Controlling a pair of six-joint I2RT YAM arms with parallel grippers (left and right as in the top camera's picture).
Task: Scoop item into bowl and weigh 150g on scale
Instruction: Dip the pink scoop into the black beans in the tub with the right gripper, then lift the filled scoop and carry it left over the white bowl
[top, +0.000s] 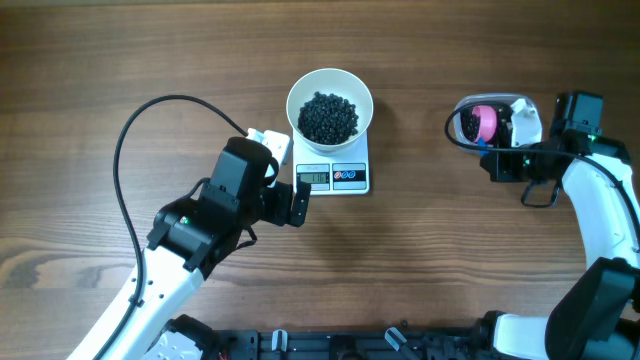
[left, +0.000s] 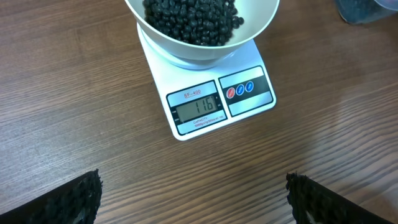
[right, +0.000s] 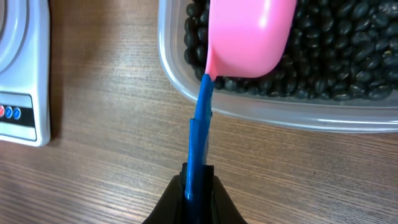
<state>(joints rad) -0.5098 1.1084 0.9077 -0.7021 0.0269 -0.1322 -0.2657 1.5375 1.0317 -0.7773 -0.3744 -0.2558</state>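
bowl of black beans on scale, upper centre, scale's display end toward frame bottom, left fingers spread wide, empty, right fingers clamped on blue handle, pink scoop pointing up-frame over tub

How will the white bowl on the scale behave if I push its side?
Likely slides before tipping: the bowl narrows to a small base on the smooth scale. The beans sit low, probably steadying it. It overhangs the scale, so a hard shove might carry it off.
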